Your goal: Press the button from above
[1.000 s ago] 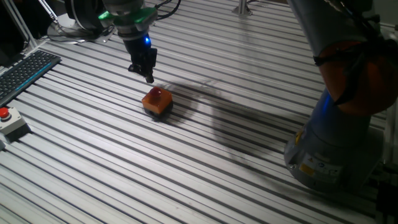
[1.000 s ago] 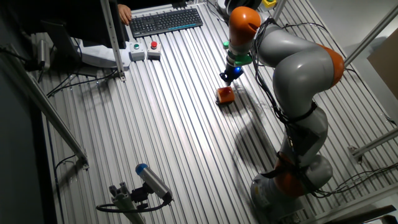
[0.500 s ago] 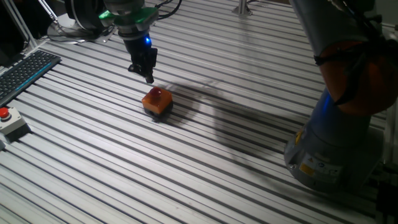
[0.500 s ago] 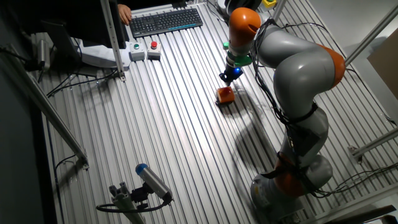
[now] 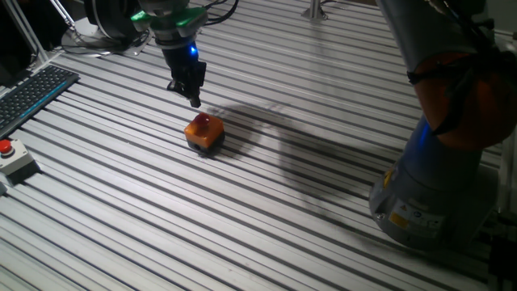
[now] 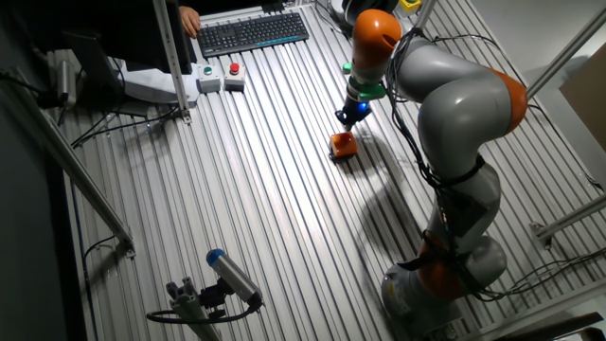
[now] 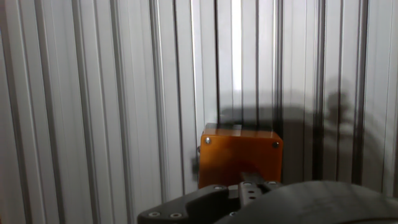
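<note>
The ribbed metal bench (image 5: 266, 202) carries the button (image 5: 203, 132) near its middle. The fingers (image 5: 194, 100) hover just above and beside it, shut together.

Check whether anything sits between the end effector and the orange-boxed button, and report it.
Nothing visible does. The end effector hangs just above and slightly behind the button, with only bare slatted table between and around them. The other button boxes sit far off by the keyboard.

Arm (image 6: 454, 95): grey shells, orange joints, green wrist ring, blue light; black fingers (image 5: 194, 90).
</note>
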